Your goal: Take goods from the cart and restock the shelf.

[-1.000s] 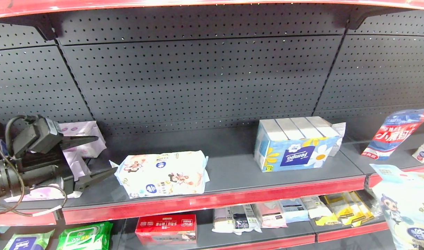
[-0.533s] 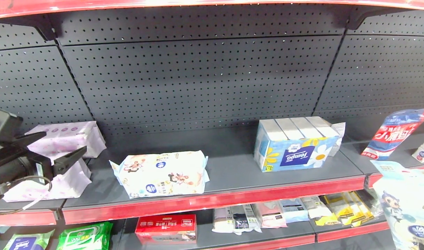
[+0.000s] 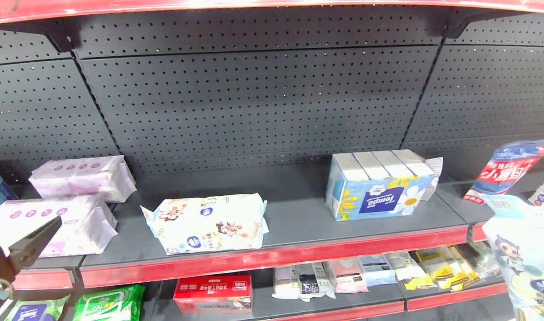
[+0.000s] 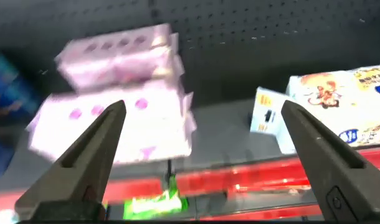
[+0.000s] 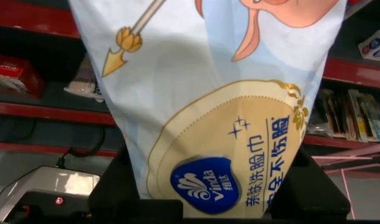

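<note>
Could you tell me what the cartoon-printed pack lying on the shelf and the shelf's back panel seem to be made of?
Cartoon-printed pack: probably soft plastic film, slightly glossy; its ends are crimped and its surface wrinkles. Back panel: likely sheet metal with a matt dark grey coating, given the regular punched holes.

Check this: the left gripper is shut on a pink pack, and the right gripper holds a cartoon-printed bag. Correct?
Not quite: the left wrist view shows the left gripper open and empty, the pink packs lying on the shelf beyond. The right gripper does hold the cartoon-printed bag.
</note>
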Robot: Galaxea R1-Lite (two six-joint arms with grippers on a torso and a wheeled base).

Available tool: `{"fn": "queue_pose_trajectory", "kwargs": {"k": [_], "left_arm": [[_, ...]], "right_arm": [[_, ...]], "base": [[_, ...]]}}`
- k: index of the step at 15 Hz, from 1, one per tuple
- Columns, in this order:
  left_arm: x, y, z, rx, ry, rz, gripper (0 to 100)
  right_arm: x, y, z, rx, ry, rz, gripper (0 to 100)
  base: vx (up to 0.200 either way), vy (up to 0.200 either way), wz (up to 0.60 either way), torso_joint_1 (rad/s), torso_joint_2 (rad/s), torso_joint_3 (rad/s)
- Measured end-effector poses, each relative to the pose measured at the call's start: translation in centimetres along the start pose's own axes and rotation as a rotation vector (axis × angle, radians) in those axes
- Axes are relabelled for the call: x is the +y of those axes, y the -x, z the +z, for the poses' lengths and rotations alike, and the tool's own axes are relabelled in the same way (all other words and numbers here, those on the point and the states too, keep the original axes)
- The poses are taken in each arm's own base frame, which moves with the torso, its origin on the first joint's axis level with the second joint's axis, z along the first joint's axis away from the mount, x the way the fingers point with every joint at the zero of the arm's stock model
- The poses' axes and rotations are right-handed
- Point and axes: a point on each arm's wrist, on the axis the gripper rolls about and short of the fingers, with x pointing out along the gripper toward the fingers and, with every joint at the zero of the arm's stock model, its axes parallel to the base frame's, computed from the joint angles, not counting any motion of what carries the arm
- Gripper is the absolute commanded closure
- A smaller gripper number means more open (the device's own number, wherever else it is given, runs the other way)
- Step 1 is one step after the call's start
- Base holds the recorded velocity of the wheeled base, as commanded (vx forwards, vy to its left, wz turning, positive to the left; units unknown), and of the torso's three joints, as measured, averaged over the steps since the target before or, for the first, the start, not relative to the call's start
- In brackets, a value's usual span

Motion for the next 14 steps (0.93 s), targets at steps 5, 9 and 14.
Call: {"fn": "queue_pose_trajectory", "kwargs": {"k": [5, 9, 14], "left_arm": [[-0.8, 5.7, -1.5, -0.002, 0.066, 0.069, 0], [-1.3, 8.3, -2.6, -0.049, 0.043, 0.042, 0], [-2.2, 10.5, -4.1, -0.094, 0.012, -0.229, 0]], "right_arm": [[-0.5, 0.2, 2.1, -0.035, 0.055, -0.013, 100], [-1.0, 0.6, 3.9, -0.084, 0.052, -0.02, 100], [-1.0, 0.6, 4.0, -0.084, 0.05, -0.018, 100]], "base": [[0.0, 0.0, 0.0, 0.0, 0.0, 0.0], [0.0, 0.0, 0.0, 0.0, 0.0, 0.0], [0.0, 0.0, 0.0, 0.0, 0.0, 0.0]]}}
